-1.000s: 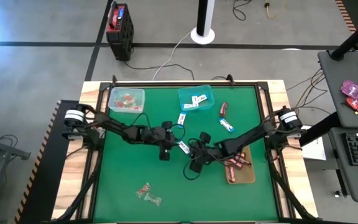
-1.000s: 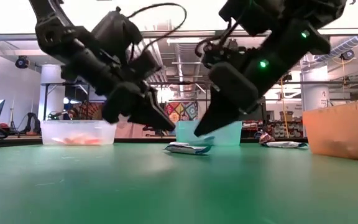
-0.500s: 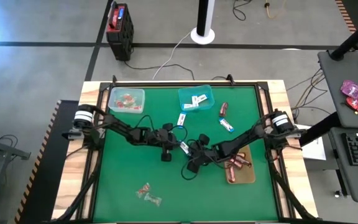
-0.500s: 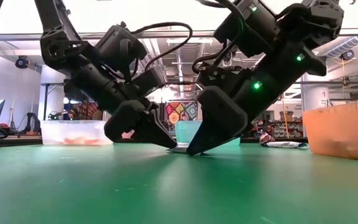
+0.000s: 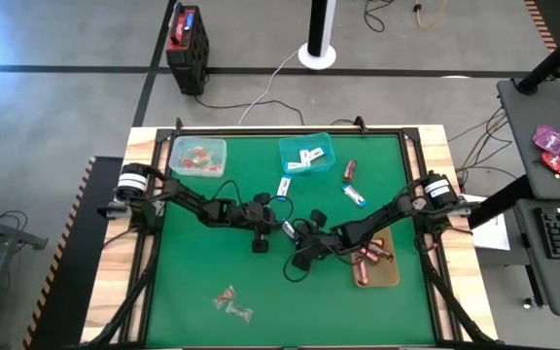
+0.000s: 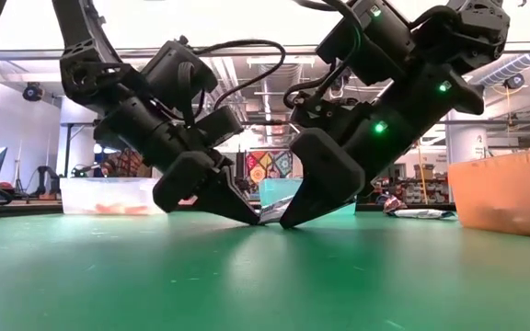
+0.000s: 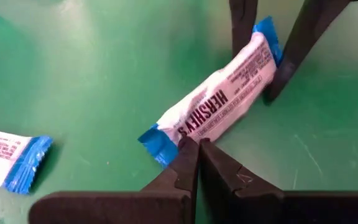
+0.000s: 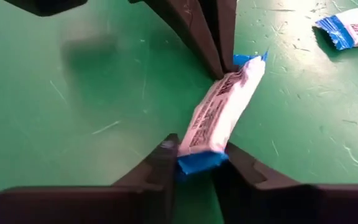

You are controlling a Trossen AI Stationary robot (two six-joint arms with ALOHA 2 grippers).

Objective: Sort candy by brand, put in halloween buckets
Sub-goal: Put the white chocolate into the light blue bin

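Surface: green felt table top inside a wooden frame, workshop floor and cables all round, both dark arms meeting near the centre.

Thing in play: one white-and-blue wrapped Hershey's packet, lying flat on the felt just at 6 o'clock of centre, and both arms are on it at once!

Left gripper: tips pressed together with no gap, resting at the packet's nearer blue end; whether any wrapper is caught between them, I cannot tell.

Right gripper: fingers spread to either side of the packet's other blue end, wrapper sitting between them, touching or nearly so.

Teal bucket: translucent teal rectangular container at 12 o'clock, already holding white-and-blue packets, surely where this one belongs.

Mint bucket: pale translucent mint container at 11 o'clock, with red-pink sweets inside.

Amber tray: shallow amber-brown tray at 4 o'clock, with dark red-brown bars in it.

Still loose: a white-and-blue packet below the teal bucket, another with a red-brown bar at 2 o'clock, clear twists at 7 o'clock.

Doing it well: the packet is thin and slippery, so one arm should pin an end while the other slides a finger under the crimp; close on the flat blue seal, not the middle.

Watch out: the fingertips are crowded, so one should back off before the lift.
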